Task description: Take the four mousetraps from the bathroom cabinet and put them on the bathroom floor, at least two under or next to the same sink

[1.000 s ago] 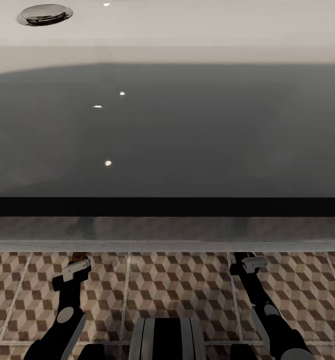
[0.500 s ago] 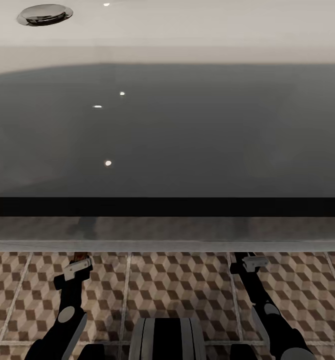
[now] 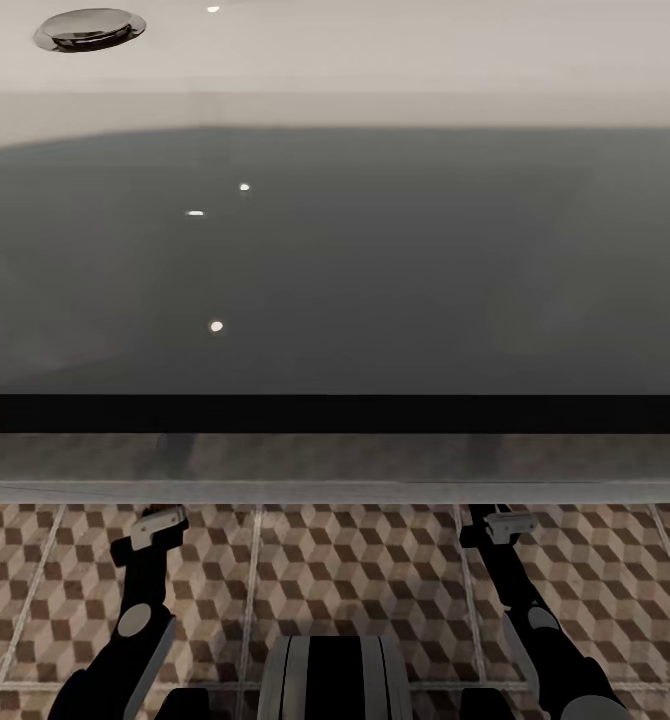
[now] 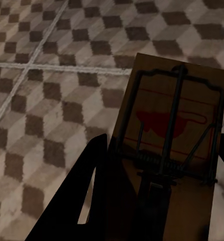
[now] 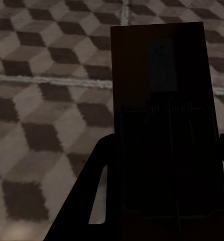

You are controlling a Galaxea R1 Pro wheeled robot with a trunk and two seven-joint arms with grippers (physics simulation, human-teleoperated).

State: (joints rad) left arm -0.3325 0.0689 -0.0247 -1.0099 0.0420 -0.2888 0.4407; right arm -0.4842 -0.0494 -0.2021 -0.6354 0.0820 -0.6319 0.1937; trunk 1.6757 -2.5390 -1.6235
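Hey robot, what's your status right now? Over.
Left gripper shut on tan mousetrap with red mouse print. Right gripper shut on second, shadowed mousetrap. Both low over cube-patterned floor tiles, white sink slab directly ahead.

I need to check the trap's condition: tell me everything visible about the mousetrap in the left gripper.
The mousetrap is a flat, tan-brown, wood-looking rectangular board with a black wire bar and coiled spring across it and a red printed mark at its middle. It sits between the left gripper's dark fingers, held above the cube-patterned bathroom floor.

left arm (image 3: 140, 610) low, forward | right arm (image 3: 535, 620) likewise (fingers hidden)
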